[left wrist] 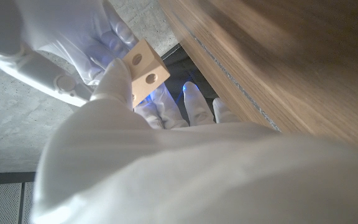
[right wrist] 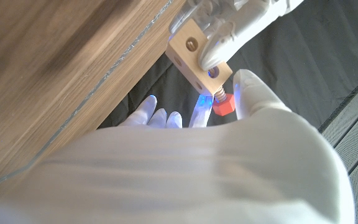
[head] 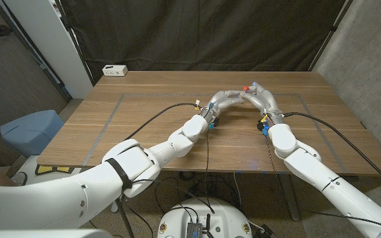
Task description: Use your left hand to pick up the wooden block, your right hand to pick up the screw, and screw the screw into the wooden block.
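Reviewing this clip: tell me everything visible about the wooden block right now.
The pale wooden block is a small light-coloured block with round holes in its faces, two showing in the left wrist view. It is held up off the wooden table, tilted, gripped by the left hand. The red-headed screw has its threaded shank entering one hole, head still clear of the wood, with the right hand at the screw.

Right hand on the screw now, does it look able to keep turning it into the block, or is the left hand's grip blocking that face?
Probably yes. The red-headed screw sits partly in the wooden block, with the right hand at its head. The left hand grips the block elsewhere, leaving the head free.
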Robot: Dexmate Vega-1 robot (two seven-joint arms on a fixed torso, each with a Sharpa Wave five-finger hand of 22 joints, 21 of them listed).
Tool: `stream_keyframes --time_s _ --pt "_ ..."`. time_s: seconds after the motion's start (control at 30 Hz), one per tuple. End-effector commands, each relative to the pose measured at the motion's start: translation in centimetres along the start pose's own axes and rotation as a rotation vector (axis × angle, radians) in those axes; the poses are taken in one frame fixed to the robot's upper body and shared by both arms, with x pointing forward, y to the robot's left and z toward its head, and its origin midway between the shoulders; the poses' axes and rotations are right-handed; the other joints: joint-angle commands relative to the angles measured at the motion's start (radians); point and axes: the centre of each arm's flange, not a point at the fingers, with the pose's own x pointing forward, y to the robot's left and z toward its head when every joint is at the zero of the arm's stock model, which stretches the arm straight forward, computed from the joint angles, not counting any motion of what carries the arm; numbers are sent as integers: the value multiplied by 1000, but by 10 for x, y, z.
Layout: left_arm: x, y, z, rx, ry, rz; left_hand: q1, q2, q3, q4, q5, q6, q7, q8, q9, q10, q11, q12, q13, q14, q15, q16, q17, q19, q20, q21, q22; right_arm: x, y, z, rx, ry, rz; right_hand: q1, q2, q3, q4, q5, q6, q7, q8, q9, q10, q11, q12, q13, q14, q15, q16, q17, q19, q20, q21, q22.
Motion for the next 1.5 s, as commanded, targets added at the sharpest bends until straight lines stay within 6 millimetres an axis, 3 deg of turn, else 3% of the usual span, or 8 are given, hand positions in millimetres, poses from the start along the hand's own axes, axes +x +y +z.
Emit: stream_keyframes --time_s 0.03,0.57,1.27,1.5 --pt "0 -2 0 3 -1 -1 -1 12 8 3 5 11 -2 9 6 10 3 6 2 6 -117 0 5 12 -2 4 6 -1 -3 0 2 -5 11 -15 -7 -5 2 2 -17 4 -9 -4 -9 1 0 3 -9 1 -6 0 -9 -1 -2 4" --pt "2 -3 1 5 3 -3 -1 12 8 3 5 11 -3 9 6 10 3 5 3 7 -118 -1 5 11 -2 3 6 -1 -9 3 0 -5 26 -73 -25 -27 13 -16 -105 35 -67 -28 -44 19 3 4 -34 13 -9 -2 -29 0 0 5" --pt "3 -2 3 7 -7 -11 -3 12 9 4 5 14 -2 10 6 11 3 4 4 8 -118 -3 5 12 -1 3 6 1 -20 16 -41 -8 55 -113 -22 -45 18 -37 -193 80 -137 -53 -63 49 12 3 -60 25 -12 -9 -45 2 1 4" --pt "1 -2 4 7 -17 -8 -2 12 9 3 5 14 -4 10 6 13 3 4 4 8 -119 -3 5 12 -2 3 6 2 -26 25 -81 3 75 -122 -24 -50 19 -46 -202 85 -149 -58 -57 62 17 3 -61 30 -11 -11 -39 4 4 4"
